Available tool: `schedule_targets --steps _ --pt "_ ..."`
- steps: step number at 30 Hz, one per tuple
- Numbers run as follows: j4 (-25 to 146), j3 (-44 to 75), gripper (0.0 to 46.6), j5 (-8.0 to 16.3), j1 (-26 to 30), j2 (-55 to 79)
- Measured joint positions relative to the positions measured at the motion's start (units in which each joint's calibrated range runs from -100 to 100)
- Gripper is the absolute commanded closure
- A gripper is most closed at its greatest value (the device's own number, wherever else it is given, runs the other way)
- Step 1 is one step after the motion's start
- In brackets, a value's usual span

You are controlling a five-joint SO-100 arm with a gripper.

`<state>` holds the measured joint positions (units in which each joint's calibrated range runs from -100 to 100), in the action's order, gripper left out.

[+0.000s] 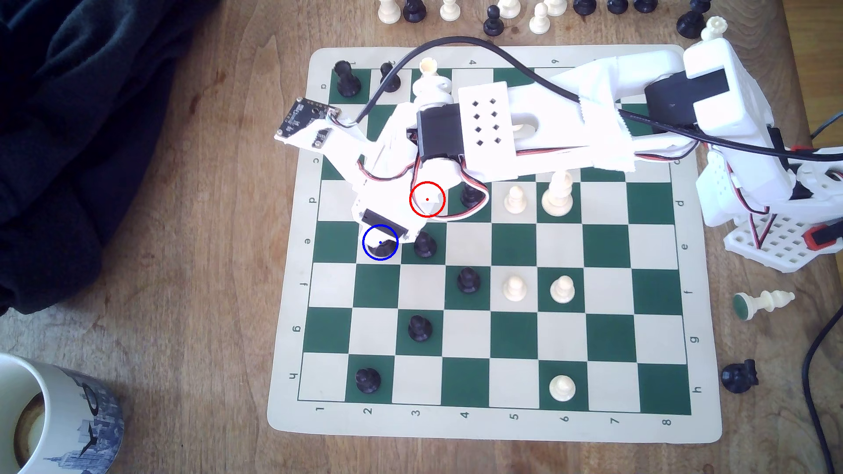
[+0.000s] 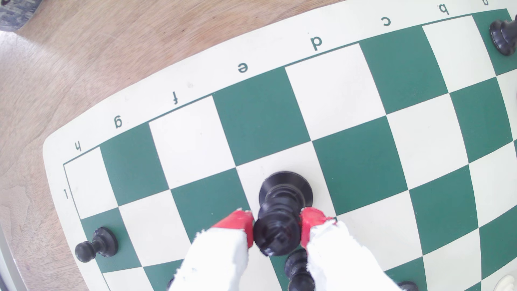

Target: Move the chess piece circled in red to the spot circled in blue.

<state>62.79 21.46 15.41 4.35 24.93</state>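
Starting at the exterior view's left, a dark cloth lies heaped on the wooden table, and a mug printed with a skyline stands at the lower corner. Next comes the green-and-cream chessboard, its border lettered a to h along the sides and numbered 1 to 8 along the near edge. The gripper reaches down over the spot circled in blue, a cream square in row e, column 2. A black pawn stands on the neighbouring green square, just beside the jaws; in the wrist view it sits close against one white finger. The chess piece circled in red stands with its base on that blue-marked cream square, upright or nearly so, its knobbed top between the red pads; the jaws are clamped against its sides. Further right, cream pawns and a taller cream piece stand well apart from the gripper. Off the board's right edge a cream piece lies toppled, with a black one below it.
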Motion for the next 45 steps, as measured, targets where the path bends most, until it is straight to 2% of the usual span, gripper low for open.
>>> schedule_targets --steps 5,14,18,21,25,28,30,31,32,35,36,40,41,44,45 --pt "0.1 0.0 27.1 0.1 0.0 0.0" --pt "5.3 0.0 26.8 0.0 -1.1 -1.8" --pt "7.9 -0.7 27.0 0.0 -1.1 -7.0" --pt "6.5 -5.9 27.0 -0.1 -1.1 -13.2" --pt "1.6 -19.1 28.3 -0.1 1.5 -23.0" --pt "-3.6 -32.2 32.6 -0.8 2.4 -32.1" --pt "-6.6 -38.7 37.7 -1.2 2.9 -36.1" --pt "-8.8 -42.0 43.9 -1.5 3.4 -38.3" --pt "-14.9 -50.4 46.4 -2.0 4.2 -43.6" --pt "-22.4 -63.7 46.4 -2.5 4.1 -50.3" --pt "-29.6 -72.7 46.4 -3.2 3.4 -55.1" --pt "-47.3 -87.7 46.4 -5.2 0.0 -63.9" --pt "-58.4 -94.4 46.4 -6.7 -2.1 -68.0" --pt "-76.3 -101.6 46.4 -10.0 -2.8 -71.4" --pt "-87.6 -104.6 46.4 -12.6 -2.9 -73.6"
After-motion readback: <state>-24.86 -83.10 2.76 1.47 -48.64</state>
